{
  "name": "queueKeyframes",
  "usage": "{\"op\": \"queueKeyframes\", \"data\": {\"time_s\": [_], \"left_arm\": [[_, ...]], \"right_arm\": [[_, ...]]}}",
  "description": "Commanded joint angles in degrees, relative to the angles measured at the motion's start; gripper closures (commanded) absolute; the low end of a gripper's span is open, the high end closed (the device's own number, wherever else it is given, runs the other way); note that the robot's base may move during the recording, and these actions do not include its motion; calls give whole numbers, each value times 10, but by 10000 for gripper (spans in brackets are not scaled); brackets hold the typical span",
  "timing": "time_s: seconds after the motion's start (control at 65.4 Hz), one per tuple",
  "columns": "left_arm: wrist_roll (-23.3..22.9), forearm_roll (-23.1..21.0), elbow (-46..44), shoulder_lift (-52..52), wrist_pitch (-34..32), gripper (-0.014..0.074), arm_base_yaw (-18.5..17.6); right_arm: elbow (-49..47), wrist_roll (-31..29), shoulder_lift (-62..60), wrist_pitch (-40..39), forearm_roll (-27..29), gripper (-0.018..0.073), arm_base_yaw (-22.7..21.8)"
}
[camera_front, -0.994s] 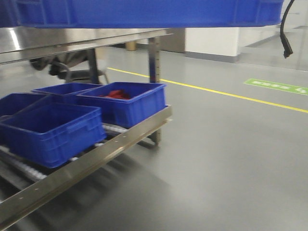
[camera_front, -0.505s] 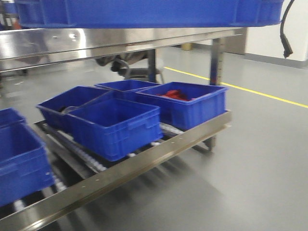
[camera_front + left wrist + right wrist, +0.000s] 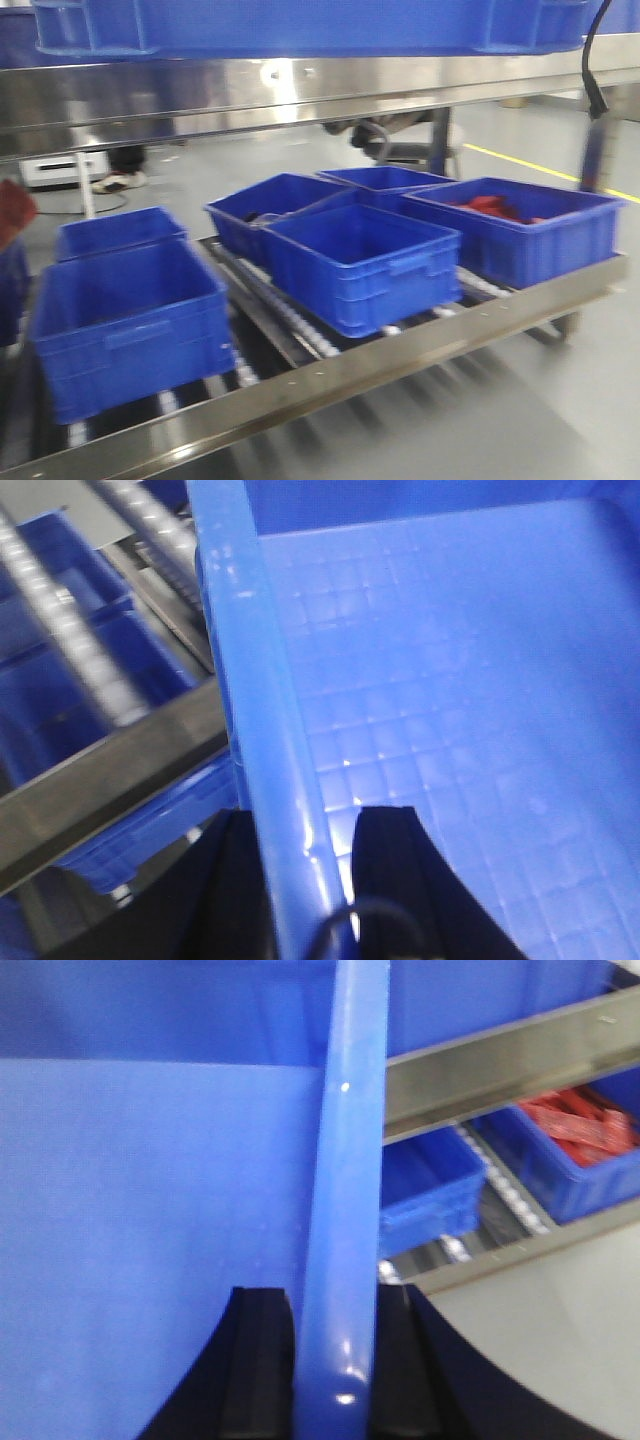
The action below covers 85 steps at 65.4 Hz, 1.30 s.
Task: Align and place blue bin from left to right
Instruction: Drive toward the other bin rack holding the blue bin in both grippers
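Left claw (image 3: 310, 825), wrist view: you had its two black fingers (image 3: 400, 880) straddling the left end wall of the blue bin (image 3: 440, 680). One finger sat outside and one inside above the gridded floor, both drawn in against the rounded rim, so the claw was pinching that wall, not standing spread.

Right claw (image 3: 335, 1305), wrist view: this was the mirror case, pressed together on the opposite end wall, with the bin's interior lying to its left. From each claw, then, the bin lay inward, toward the other arm. Neither arm was the nearer, since each held one end.

Front view: the bin filled the top edge of the frame, its long axis running level from your left to your right, still short of the steel top rail (image 3: 300, 85) of the rack. Below the rail, on the roller shelf (image 3: 300, 340), stood smaller bins (image 3: 360, 265), the rightmost holding red parts (image 3: 495, 207).

Judged from this, your coming move turned on bringing that long axis parallel with the rail while carrying the bin closer to it.
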Motion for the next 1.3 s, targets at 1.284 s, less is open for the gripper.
{"op": "queueKeyframes", "data": {"time_s": [1.284], "left_arm": [[10, -28, -9, -17, -44, 707, -4]], "right_arm": [[-11, -8, -12, -60, 3, 629, 3]]}}
